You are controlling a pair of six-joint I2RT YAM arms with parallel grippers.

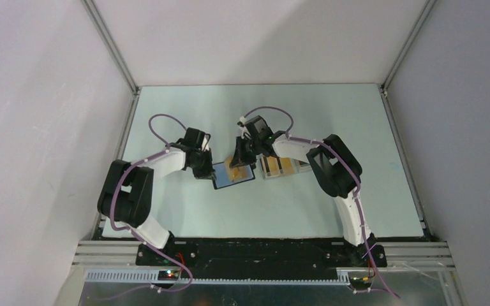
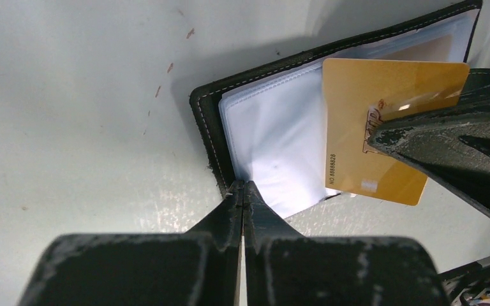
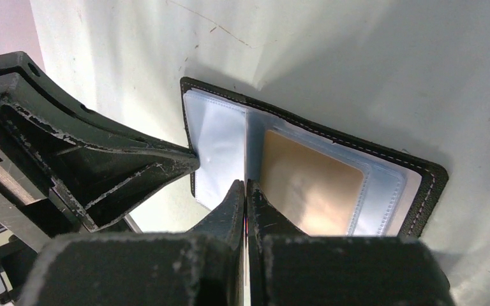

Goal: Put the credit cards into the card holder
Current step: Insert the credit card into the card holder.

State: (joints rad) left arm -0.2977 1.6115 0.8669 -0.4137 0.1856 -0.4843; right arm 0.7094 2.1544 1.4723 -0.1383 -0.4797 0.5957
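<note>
The black card holder [image 1: 224, 180] lies open on the table, its clear sleeves over blue lining facing up [image 2: 274, 127]. My right gripper [image 3: 247, 185] is shut on an orange-yellow credit card [image 2: 357, 115], which it holds on edge over the holder's middle fold. In the right wrist view this card is only a thin line. Another orange card [image 3: 309, 185] shows inside a sleeve on the holder's right page. My left gripper [image 2: 243, 186] is shut, with its tips touching the holder's black stitched edge [image 2: 205, 121] at the left side. In the overhead view the two grippers, left [image 1: 204, 171] and right [image 1: 241, 156], are apart, at the holder's left edge and over its middle.
A pale translucent tray [image 1: 301, 167] holding more orange cards stands just right of the holder, under the right forearm. Grey walls with metal rails enclose the pale table [image 1: 332, 115] on the left, right and far sides.
</note>
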